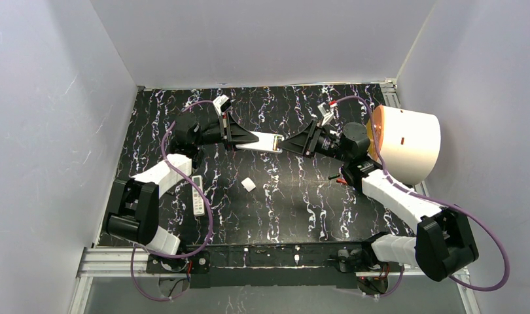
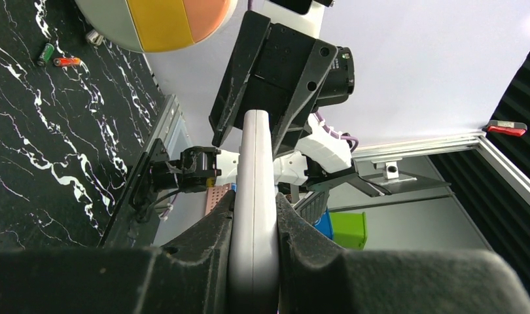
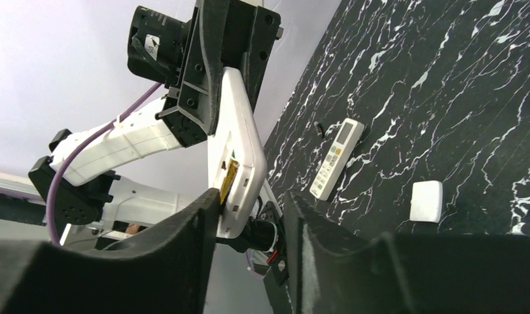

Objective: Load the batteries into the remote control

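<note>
Remote (image 1: 262, 142) mid-air toward table (image 1: 301, 196) 12 o'clock: left gripper (image 1: 252, 139) jaws tight on its 9 o'clock end, right gripper (image 1: 283, 144) jaws apart around its 3 o'clock end.

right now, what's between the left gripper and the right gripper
The white remote control bridges them: the left gripper clamps one end and the right gripper straddles the other. The top view shows it plainly.

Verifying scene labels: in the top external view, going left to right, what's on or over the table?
flat remote → held remote → white dome. Left out: small white piece, which overlaps the held remote's span.
</note>
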Robot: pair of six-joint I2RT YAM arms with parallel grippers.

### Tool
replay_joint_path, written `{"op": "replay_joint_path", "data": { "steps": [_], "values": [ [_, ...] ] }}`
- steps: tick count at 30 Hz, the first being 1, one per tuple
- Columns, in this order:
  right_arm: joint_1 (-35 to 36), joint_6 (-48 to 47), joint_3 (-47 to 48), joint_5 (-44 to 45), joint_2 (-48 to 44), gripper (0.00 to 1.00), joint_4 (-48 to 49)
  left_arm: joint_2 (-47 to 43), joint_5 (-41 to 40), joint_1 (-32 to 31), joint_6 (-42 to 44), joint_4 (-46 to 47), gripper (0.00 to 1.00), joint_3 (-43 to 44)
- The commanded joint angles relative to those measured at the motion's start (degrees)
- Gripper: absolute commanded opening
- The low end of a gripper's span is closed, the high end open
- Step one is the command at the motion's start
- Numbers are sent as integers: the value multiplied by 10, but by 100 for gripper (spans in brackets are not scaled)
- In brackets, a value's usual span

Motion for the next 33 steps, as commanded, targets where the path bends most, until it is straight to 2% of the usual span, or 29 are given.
{"op": "replay_joint_path", "data": {
  "steps": [1,3,5,8,9,13,14,17,20,24,26,28,30,33],
  "values": [
    [4,-31,32,-5,6,44,-17,-12,14,2,7,5,0,20],
    [5,-32,35,-3,12,34,-20,-14,14,2,6,5,0,19],
    [4,-40,40,2,18,29,-31,-15,13,2,7,4,0,18],
    [5,-47,41,11,15,30,-38,-18,13,2,10,4,0,18],
    [5,-43,40,16,11,32,-36,-20,12,3,12,3,0,18],
    [4,2,28,60,-18,76,6,-41,-8,5,50,-28,0,11],
    [4,8,27,70,-25,80,13,-49,-16,6,65,-44,0,8],
    [4,4,35,97,-37,83,-5,-73,-43,16,126,-105,0,-1],
    [4,-23,46,115,-39,84,-64,-102,-58,29,183,-161,0,-12],
    [7,-62,65,63,-17,88,-77,-131,-58,48,247,-237,0,-19],
    [10,-92,81,71,-5,90,-123,-146,-63,62,275,-281,0,-21],
    [24,-138,101,106,5,89,-189,-161,-83,79,312,-355,0,-18],
    [43,-180,127,159,24,88,-264,-172,-138,97,378,-488,0,1],
    [80,-208,158,238,62,83,-346,-174,-289,105,512,-710,0,56]
  ]
}}
